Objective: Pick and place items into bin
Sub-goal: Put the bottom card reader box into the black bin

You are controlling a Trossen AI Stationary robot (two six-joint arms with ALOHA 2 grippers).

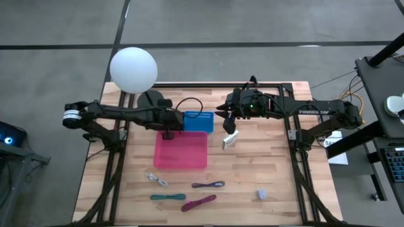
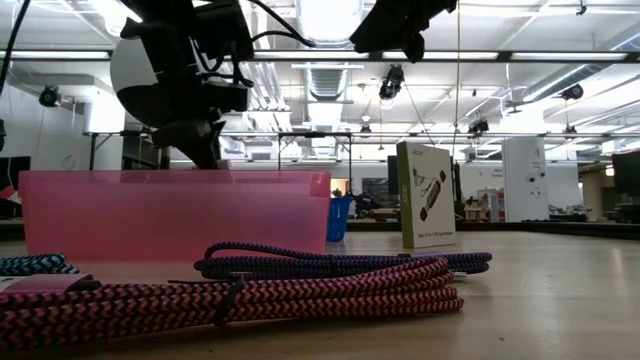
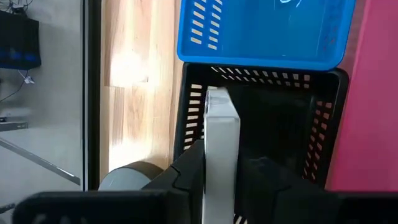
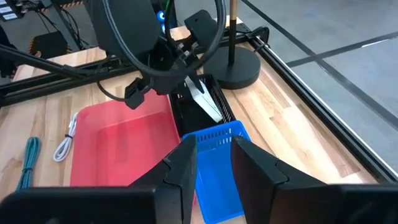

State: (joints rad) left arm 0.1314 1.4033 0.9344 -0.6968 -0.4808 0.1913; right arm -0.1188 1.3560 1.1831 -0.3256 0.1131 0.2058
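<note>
My left gripper (image 3: 221, 171) is shut on a whitish flat block (image 3: 221, 121) over a black slotted bin (image 3: 320, 127), which sits left of a blue bin (image 1: 197, 122) and behind a pink bin (image 1: 181, 151). My right gripper (image 4: 211, 165) is nearly shut and hovers above the blue bin (image 4: 217, 165), touching nothing. A green-topped packet (image 1: 230, 140) stands upright on the table to the pink bin's right. Toward the near edge lie a white cord (image 1: 156, 180), a teal cord (image 1: 167, 197), a purple cord (image 1: 208, 185), a magenta cord (image 1: 199, 202) and a grey-blue lump (image 1: 262, 193). My left gripper pinches the whitish block between its two fingers (image 3: 186, 171), gripping its near end (image 3: 221, 155). The block's thin edge faces the wrist camera and its free end sticks out ahead of the fingers. In the right wrist view the block (image 4: 202, 96) slants down into the black bin (image 4: 186, 115).
A lamp with a white globe (image 1: 133, 69) and a dark round base (image 1: 154, 99) stands at the table's far left, close behind my left arm. Black frame rails run along the table's far and side edges. Bare wood lies right of the packet and around the lump.
</note>
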